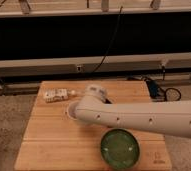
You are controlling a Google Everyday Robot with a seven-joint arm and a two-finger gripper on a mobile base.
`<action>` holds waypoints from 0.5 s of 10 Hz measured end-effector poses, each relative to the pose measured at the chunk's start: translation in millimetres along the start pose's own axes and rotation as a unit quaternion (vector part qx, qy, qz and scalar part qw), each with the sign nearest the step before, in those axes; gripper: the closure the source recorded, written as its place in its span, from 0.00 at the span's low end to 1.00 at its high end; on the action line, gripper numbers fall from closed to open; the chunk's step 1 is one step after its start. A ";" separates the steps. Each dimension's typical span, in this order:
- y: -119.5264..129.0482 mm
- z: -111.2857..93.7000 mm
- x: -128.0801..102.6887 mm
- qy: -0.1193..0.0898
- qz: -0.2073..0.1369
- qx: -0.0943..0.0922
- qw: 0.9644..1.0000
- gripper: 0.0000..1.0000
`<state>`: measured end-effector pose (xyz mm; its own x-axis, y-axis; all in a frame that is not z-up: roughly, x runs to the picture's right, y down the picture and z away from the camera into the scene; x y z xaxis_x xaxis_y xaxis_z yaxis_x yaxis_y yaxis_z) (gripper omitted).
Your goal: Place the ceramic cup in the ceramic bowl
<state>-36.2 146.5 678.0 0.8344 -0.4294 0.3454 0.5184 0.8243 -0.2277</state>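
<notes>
The ceramic bowl (pixel 120 148) is glossy dark green with a mottled lighter inside and sits on the wooden table (pixel 44 145) near its front right. The ceramic cup (pixel 69 111) can't be made out; the white curved rim at the table's middle left is part of the arm. My gripper (pixel 79 111) is at the end of the cream arm (pixel 139 119), which reaches in from the right. It is up-left of the bowl.
A white patterned bottle with a white cap lies at the table's back left. Black cables (pixel 161 91) lie on the floor behind the table's right corner. A dark shelf unit runs along the back.
</notes>
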 end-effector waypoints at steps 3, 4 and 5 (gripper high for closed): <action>44.6 -32.4 18.0 0.014 0.023 -0.001 1.000 1.00; 67.7 -42.9 26.3 0.020 0.034 -0.004 0.999 1.00; 84.5 -49.0 31.6 0.023 0.044 -0.007 0.999 1.00</action>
<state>43.2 184.5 625.0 0.8847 -0.3718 0.2813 0.4444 0.8548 -0.2681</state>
